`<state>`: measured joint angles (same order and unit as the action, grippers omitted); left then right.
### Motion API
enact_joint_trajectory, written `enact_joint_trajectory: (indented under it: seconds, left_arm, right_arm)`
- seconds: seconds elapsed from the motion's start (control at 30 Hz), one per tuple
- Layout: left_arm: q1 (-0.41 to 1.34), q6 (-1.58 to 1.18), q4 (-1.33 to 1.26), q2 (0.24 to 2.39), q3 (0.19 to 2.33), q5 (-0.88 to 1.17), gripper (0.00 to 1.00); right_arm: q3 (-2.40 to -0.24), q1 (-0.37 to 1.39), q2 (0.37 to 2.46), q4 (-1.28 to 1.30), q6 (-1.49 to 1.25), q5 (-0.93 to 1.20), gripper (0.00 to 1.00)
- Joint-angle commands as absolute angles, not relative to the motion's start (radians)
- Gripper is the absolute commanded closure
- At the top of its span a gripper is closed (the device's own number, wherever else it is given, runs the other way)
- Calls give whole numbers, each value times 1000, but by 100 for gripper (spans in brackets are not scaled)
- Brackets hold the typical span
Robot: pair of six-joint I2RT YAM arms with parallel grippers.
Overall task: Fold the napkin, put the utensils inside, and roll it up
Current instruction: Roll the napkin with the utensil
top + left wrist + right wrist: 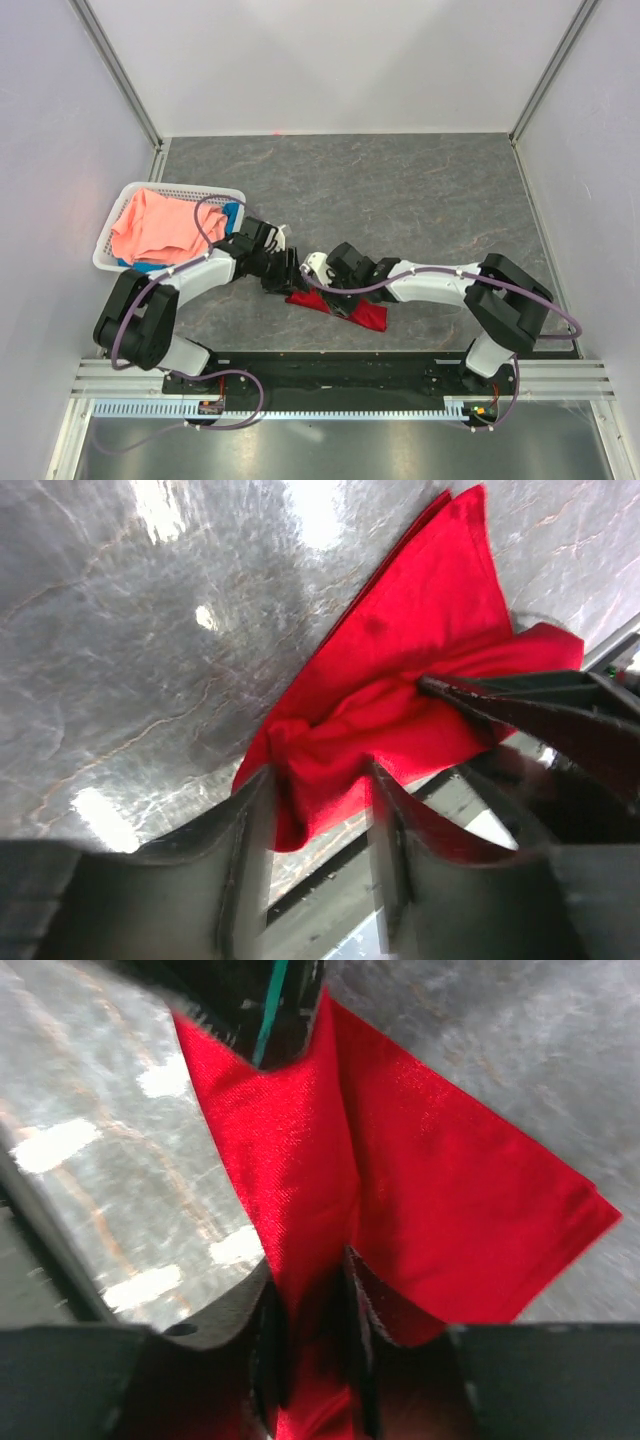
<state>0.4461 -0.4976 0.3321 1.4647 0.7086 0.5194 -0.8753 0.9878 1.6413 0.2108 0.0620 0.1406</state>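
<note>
Napkin (345, 312): crumpled, at 6 o'clock on the table (400, 200).
Left gripper (320, 790): open around a bunched corner.
Right gripper (310, 1295): pinched tight on a fold.
Spoon: not in view.
Risk: uneven pulls could bunch the cloth or slip one grip.

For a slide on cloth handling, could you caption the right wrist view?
Red napkin drawn up into a ridge and pinched by the right end effector above the grey table.
</note>
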Motion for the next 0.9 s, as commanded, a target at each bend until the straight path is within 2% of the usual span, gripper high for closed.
enact_joint_trajectory:
  seconds: [0.0, 0.2, 0.5, 0.87]
  left_arm:
    - [439, -457, 324, 1349, 738, 433, 35]
    - [439, -472, 290, 1187, 670, 339, 30]
    - [439, -523, 149, 1040, 489, 373, 32]
    - [442, -545, -66, 1055, 361, 454, 37]
  right_arm:
    - [-905, 898, 1680, 256, 19, 509, 70]
    - [-930, 839, 1747, 249, -32, 776, 72]
    - [-992, 755, 1888, 247, -107, 1021, 72]
    - [-1043, 695, 2000, 252, -161, 1071, 72]
